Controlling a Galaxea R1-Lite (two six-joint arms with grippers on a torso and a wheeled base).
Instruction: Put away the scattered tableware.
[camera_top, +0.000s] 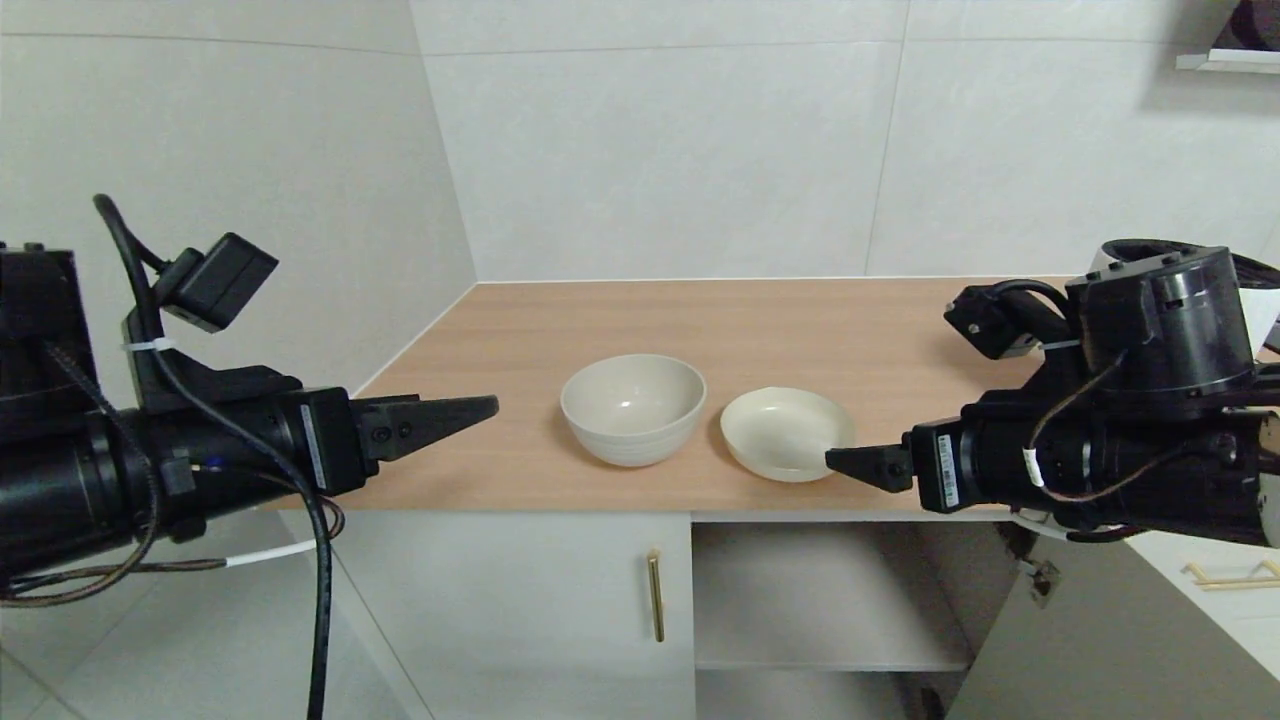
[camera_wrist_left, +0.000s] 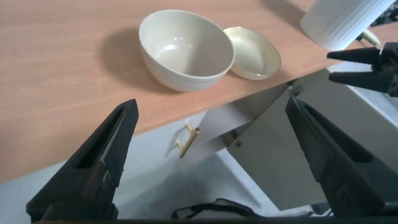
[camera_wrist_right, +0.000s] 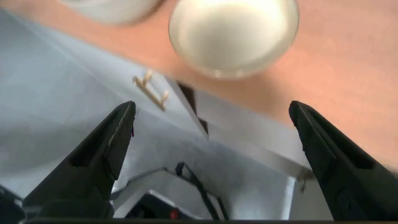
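Bowl (camera_top: 633, 408) and shallow dish (camera_top: 787, 432) sit side by side, nearly touching, near the front edge of the tabletop (camera_top: 800, 320). Left jaws hang by the tabletop's left front edge, left of the bowl, wide open, empty. Right jaws sit at the dish's front rim, wide open, gripping nothing. Cabinet (camera_top: 820, 590) below stands open.

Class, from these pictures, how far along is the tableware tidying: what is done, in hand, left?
Done: nothing stored; the cupboard below stands open. In hand: nothing; the left gripper and right gripper are open and empty, the right one near the shallow dish. Left: the deep bowl and the dish both sit on the countertop.
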